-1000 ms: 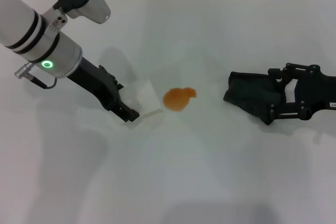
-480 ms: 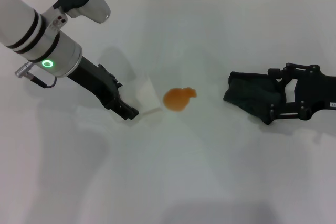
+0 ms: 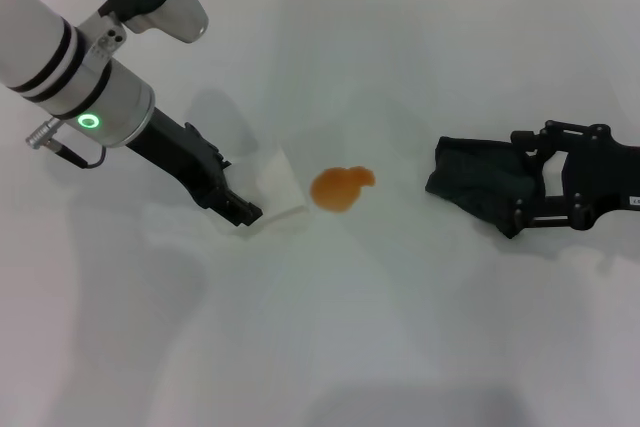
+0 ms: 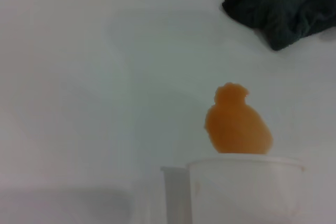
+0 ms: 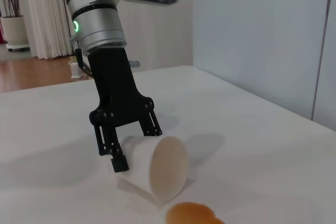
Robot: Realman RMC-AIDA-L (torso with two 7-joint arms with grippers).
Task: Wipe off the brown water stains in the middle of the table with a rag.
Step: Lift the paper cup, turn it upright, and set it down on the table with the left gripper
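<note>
Left of centre in the head view, our left pincer (image 3: 243,209) starts closing on the white cup (image 3: 281,193), lying tipped with its mouth toward the brown water stains (image 3: 340,188) at mid-frame on the surface (image 3: 330,347). At the right edge, our right pincer (image 3: 522,182) hovers open at the rag (image 3: 478,185), which rests well apart from the blotch, seemingly ready for wiping.

Bright, even overhead light washes the white table (image 3: 400,67) in the head view, leaving soft grey shadows under the left arm and a faint sheen but no hard glare. The left wrist view is softer, the orange stain (image 4: 237,123) and the near cup rim (image 4: 244,164) slightly blurred, the dark rag (image 4: 283,3) losing fold detail. In the right wrist view, the stain (image 5: 191,214) at the frame's edge is out of focus.
</note>
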